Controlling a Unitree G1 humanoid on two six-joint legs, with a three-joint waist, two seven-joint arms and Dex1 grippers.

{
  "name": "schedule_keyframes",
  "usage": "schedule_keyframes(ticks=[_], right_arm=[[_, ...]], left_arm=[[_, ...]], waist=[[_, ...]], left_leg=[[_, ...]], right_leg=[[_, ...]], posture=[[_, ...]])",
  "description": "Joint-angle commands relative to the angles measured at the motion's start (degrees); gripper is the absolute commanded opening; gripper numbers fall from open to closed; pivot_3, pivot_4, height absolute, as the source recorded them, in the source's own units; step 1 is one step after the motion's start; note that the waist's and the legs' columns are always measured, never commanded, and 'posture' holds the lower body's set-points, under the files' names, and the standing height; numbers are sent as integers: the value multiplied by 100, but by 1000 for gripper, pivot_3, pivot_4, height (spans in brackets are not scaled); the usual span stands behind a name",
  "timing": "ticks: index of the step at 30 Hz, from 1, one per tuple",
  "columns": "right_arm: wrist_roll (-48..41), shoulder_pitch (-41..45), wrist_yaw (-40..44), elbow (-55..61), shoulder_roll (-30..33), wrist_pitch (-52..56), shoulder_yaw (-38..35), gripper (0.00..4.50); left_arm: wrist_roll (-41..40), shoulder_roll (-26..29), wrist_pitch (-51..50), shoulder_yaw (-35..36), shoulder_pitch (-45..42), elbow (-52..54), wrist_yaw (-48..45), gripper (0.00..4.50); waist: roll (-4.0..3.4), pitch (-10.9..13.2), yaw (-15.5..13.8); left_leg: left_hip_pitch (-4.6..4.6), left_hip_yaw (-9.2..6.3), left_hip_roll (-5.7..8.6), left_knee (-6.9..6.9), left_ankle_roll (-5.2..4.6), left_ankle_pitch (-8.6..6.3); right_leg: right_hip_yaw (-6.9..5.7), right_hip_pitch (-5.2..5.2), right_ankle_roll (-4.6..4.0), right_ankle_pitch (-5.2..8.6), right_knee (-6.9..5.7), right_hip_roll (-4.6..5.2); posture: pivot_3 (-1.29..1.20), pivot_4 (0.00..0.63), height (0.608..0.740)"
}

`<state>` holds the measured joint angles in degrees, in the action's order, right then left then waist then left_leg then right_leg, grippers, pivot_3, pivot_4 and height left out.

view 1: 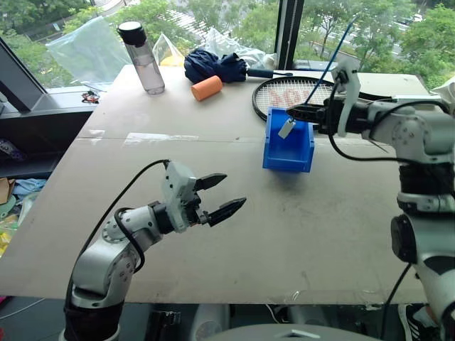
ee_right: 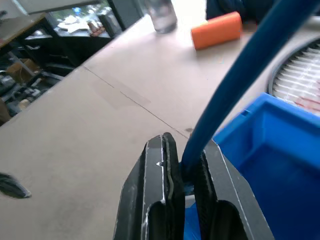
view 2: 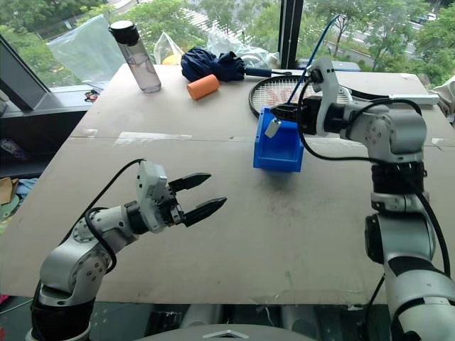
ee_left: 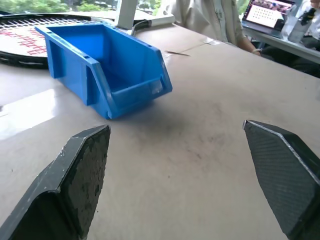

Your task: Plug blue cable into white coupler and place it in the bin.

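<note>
Here the broad matte table (view 1: 213, 213) of pale board, scuffed and taped across its width, carries everything. Toward twelve o'clock from its middle lie a strung racket (view 1: 284, 92), a dark folded umbrella (view 1: 217, 66), a clear bottle (view 1: 144, 60) with a black cap and an orange foam cylinder (view 1: 207, 88). At about one o'clock stands the bin (view 1: 290, 145), boxy glossy blue plastic with a tall back and a low cut-out front. Over its rim the right gripper (view 1: 293, 111) is clenched on the blue cable (view 1: 340, 53), a thin smooth cord rising toward one o'clock, while the white coupler (view 1: 286, 128), a tiny hard block, dangles just under the fingertips above the bin's opening. At seven o'clock the left gripper (view 1: 219, 193) is released, its two black wedge fingers spread and holding nothing. The risks, as I judge them: the springy cable may lever the light coupler over the rim on release, the plug may be only shallowly seated and part, or the gripper may nudge the light bin.
</note>
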<state>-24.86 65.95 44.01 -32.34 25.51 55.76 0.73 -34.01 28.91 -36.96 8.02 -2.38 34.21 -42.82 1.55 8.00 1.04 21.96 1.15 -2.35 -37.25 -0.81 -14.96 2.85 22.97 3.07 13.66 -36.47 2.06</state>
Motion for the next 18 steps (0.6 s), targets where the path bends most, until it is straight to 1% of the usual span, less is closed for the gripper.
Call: schedule_keyframes(ticks=[1,2,3,4,6,7,8,9,10,11,12,14,15,17,18], right_arm=[[557,727,75,-1846,-181,-974,71,680],[668,881,75,-2210,-227,-1193,66,892],[748,1012,125,-2487,-247,-1354,47,1259],[811,1101,199,-2657,-234,-1466,28,1782],[883,1146,299,-2673,-106,-1661,-46,2487],[925,1074,425,-2515,-14,-1749,-28,3005],[980,779,614,-1988,147,-1952,40,3318],[968,499,769,-1489,271,-2059,56,3897],[846,150,892,-860,391,-2036,-18,4296],[648,-239,981,-172,500,-1946,-155,4470],[332,-982,1128,960,680,-1968,-432,4470],[-129,-2074,1251,2593,938,-1893,-839,4470],[-409,-2723,1239,3388,1114,-1689,-1225,4470],[-768,-3690,1269,4392,1321,-1666,-1796,4470],[-760,-4055,1302,4699,1464,-1748,-1909,4470]], left_arm=[[-127,8,14,80,-164,256,290,4357],[-125,-3,26,65,-179,269,348,4357],[-137,-22,34,58,-181,308,412,4357],[-149,-33,36,35,-167,366,468,4357],[-158,-64,38,-16,-100,490,594,4357],[-164,-71,36,-39,-70,537,637,4357],[-169,-73,30,-62,-35,587,681,4357],[-172,-67,25,-78,-14,620,710,4357],[-186,-59,18,-84,6,652,740,4357],[-211,-46,3,-81,26,678,769,4357],[-234,-1,-20,-63,37,678,775,4357],[-284,89,-54,-30,61,683,783,4357],[-356,172,-106,42,88,658,745,4357],[-481,343,-167,181,177,622,635,4357],[-505,426,-170,234,230,614,588,4357]], waist=[[0,0,-12],[-1,1,-11],[-2,1,-5],[-2,1,-5],[-3,2,-8],[-3,2,-12],[-3,2,-16],[0,0,-50],[-1,1,-61],[-1,0,-73],[5,-4,-98],[6,-6,-144],[-1,-3,-156],[-8,-2,-177],[-13,-2,-171]], left_leg=[[4,0,0,4,0,0],[5,4,0,4,0,0],[9,6,0,8,0,0],[16,6,0,9,1,0],[28,6,0,11,1,0],[36,5,1,11,1,0],[50,3,4,10,2,0],[58,0,6,9,2,0],[66,-11,10,7,2,0],[71,-17,14,3,2,0],[72,-19,16,5,2,0],[79,-35,14,4,1,-1],[75,-35,16,2,1,-1],[75,-32,16,3,1,0],[74,-40,16,3,1,0]], right_leg=[[-1,1,2,-2,6,-1],[2,2,10,-6,8,0],[3,2,20,-12,19,0],[3,3,22,-14,29,0],[2,5,23,-15,49,2],[0,7,23,-15,54,5],[-3,16,24,-16,57,10],[-6,20,24,-16,58,14],[-19,19,24,-16,61,20],[-25,19,24,-16,61,26],[-28,19,24,-16,60,33],[-46,14,25,-16,64,38],[-47,13,26,-16,60,37],[-45,16,27,-16,58,37],[-51,13,27,-16,55,36]], posture=[[0,150,740],[0,150,740],[0,150,740],[0,150,740],[0,150,740],[0,150,740],[0,150,740],[0,150,740],[0,150,740],[0,150,740],[0,150,740],[0,150,740],[0,150,740],[0,150,740],[0,150,740]])
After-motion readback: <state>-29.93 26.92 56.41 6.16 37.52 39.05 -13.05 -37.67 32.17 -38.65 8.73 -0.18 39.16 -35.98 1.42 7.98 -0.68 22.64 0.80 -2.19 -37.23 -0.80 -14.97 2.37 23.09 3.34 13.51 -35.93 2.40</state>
